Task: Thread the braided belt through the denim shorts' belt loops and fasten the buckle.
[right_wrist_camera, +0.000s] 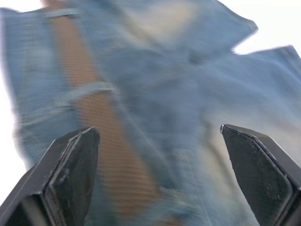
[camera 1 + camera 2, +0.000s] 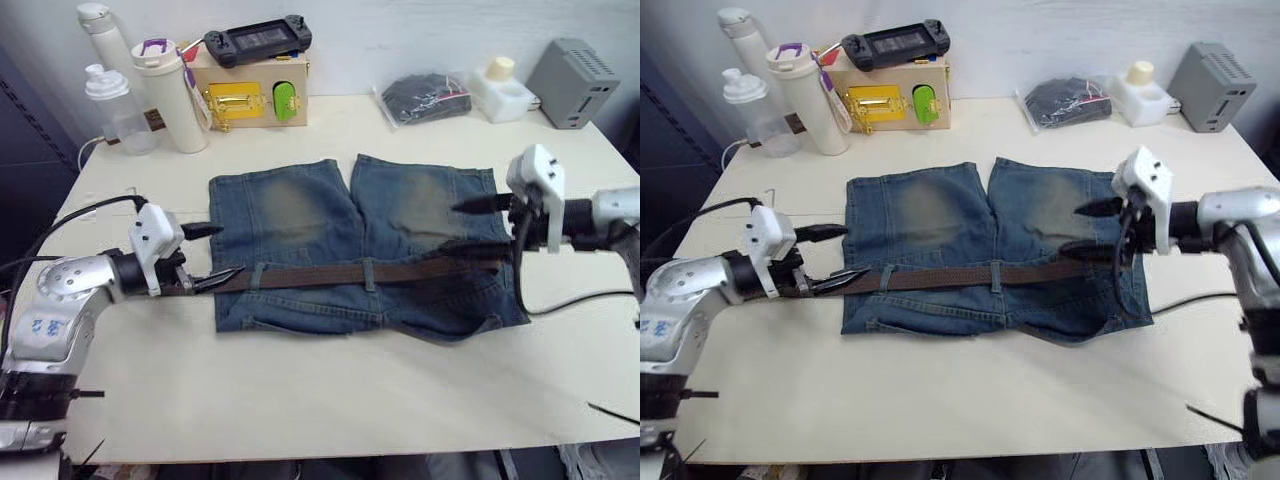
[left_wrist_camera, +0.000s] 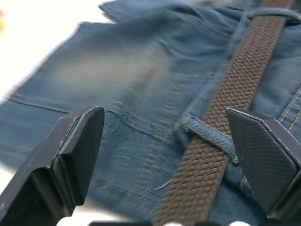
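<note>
The denim shorts (image 2: 300, 210) lie flat on the cream table (image 2: 330, 400), waistband nearest me. The braided belt (image 2: 320, 275) runs straight across the waistband and passes under belt loops (image 2: 368, 272). My left gripper (image 2: 215, 253) is open at the shorts' left edge, its lower finger over the belt. Seen from the left wrist, the brown weave (image 3: 230, 94) slips under a loop (image 3: 209, 136) between the spread fingers. My right gripper (image 2: 472, 227) hangs open over the right end of the waistband, above the belt (image 1: 94, 113). I cannot make out the buckle.
Along the table's back edge stand a wooden box (image 2: 250, 95) with a yellow latch, a black handheld console (image 2: 257, 40), bottles (image 2: 120, 105), a white tumbler (image 2: 170, 95), a bagged black item (image 2: 425, 97), a white container (image 2: 505, 90) and a grey box (image 2: 575, 80).
</note>
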Action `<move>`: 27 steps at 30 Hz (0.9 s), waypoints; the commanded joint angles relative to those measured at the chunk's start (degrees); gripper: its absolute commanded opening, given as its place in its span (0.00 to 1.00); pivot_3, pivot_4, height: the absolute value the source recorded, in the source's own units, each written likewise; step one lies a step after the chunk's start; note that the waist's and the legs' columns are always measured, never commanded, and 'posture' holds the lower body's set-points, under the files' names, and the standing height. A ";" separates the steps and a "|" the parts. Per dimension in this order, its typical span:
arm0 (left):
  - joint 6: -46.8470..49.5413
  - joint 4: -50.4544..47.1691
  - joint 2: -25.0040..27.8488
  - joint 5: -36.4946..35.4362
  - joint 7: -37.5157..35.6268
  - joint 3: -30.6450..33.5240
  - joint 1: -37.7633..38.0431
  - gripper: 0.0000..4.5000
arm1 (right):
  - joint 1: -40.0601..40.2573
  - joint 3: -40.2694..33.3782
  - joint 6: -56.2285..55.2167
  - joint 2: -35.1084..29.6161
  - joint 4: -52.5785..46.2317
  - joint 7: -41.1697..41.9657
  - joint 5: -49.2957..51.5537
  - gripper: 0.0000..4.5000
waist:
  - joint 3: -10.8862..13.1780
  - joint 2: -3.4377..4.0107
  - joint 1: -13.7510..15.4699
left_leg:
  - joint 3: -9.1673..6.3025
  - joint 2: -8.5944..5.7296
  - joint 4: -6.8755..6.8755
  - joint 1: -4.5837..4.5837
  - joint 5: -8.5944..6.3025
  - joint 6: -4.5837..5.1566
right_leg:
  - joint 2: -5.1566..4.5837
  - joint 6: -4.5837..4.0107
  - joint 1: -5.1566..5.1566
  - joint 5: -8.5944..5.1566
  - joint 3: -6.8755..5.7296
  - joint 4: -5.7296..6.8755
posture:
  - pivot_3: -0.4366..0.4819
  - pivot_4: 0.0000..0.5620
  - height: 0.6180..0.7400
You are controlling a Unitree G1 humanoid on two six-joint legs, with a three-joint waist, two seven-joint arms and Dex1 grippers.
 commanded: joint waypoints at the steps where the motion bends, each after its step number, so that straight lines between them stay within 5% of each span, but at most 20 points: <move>1: 6.99 5.40 -1.77 -3.37 -4.03 0.18 -4.03 1.00 | -4.63 3.80 -0.15 1.01 9.36 5.29 -3.41 0.98 | 0.00 0.00 -0.63 | -0.10 -0.01 -0.05 0.00 -0.01 -0.01 | 0.01 -0.01 0.00 0.00 0.00 0.06 | 0.48 0.27 0.22; 8: 9.52 9.41 -4.77 -1.17 -8.70 -1.66 -6.83 1.00 | -7.25 10.19 0.99 2.59 16.37 13.51 -7.52 0.93 | 0.00 0.00 -1.98 | -0.28 -0.06 -0.52 0.01 -0.02 -0.02 | 0.01 -0.02 -0.03 0.02 -0.06 -0.06 | 0.48 0.27 0.22; 10: 9.99 9.11 -5.20 -1.04 -9.00 -1.51 -6.80 1.00 | -7.06 10.43 2.34 2.80 16.95 15.08 -7.53 0.81 | 0.00 0.00 -2.10 | -0.29 -0.06 -0.46 -0.01 -0.02 -0.03 | 0.01 -0.03 -0.02 0.02 -0.08 -0.07 | 0.48 0.27 0.22; 18: 8.55 9.92 -5.24 0.81 -10.14 -1.19 -6.44 1.00 | -4.42 9.10 6.43 3.33 14.34 16.66 -5.91 0.00 | 0.00 0.00 -1.87 | -0.31 -0.05 -0.03 -0.02 0.08 -0.18 | 0.02 -0.02 0.08 0.02 -0.07 -0.01 | 0.48 0.27 0.22; 27: 6.17 16.03 -6.73 4.75 -11.91 -3.62 -9.81 1.00 | -1.93 4.69 7.38 2.75 8.18 14.48 -3.96 0.00 | 0.00 0.00 -1.83 | -0.34 -0.05 -0.01 -0.06 0.08 -0.18 | 0.03 -0.02 0.08 0.02 -0.08 0.00 | 0.48 0.27 0.22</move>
